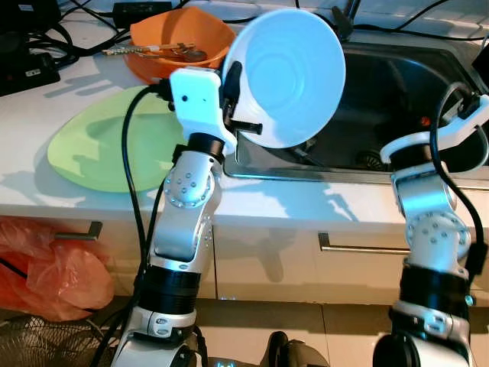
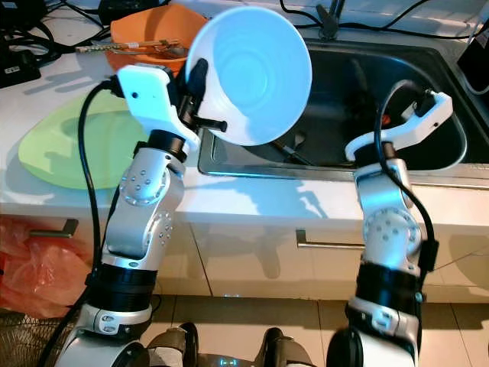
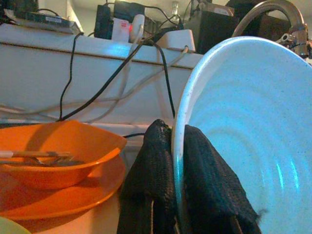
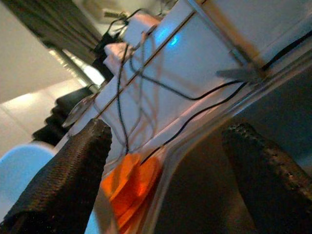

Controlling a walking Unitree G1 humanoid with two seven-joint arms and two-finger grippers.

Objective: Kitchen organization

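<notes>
the left gripper [image 3: 178, 195] is clamped on the rim of the white bowl [image 1: 294, 73], one finger inside and one outside. the bowl is held in the air, tilted steeply on edge, above the left end of the sink [image 1: 397, 99] and the counter edge [image 1: 306, 199]. the right gripper [image 4: 165, 170] stands with its fingers spread and nothing between them, over the sink's right side.

risk 1: the grip is a thin rim pinch on a smooth glazed surface. if the bowl is wet, it is likely to rotate or slide out between the fingers and fall into the sink or onto the counter edge, where it could chip or break.

risk 2: the orange bowl [image 1: 179, 38], with utensils in it, and the green plate [image 1: 99, 145] lie on the counter just beside the left arm. a wide swing toward them could strike either.

risk 3: the faucet [image 3: 273, 14] is near the bowl's upper rim; lifting further could knock against it.
</notes>
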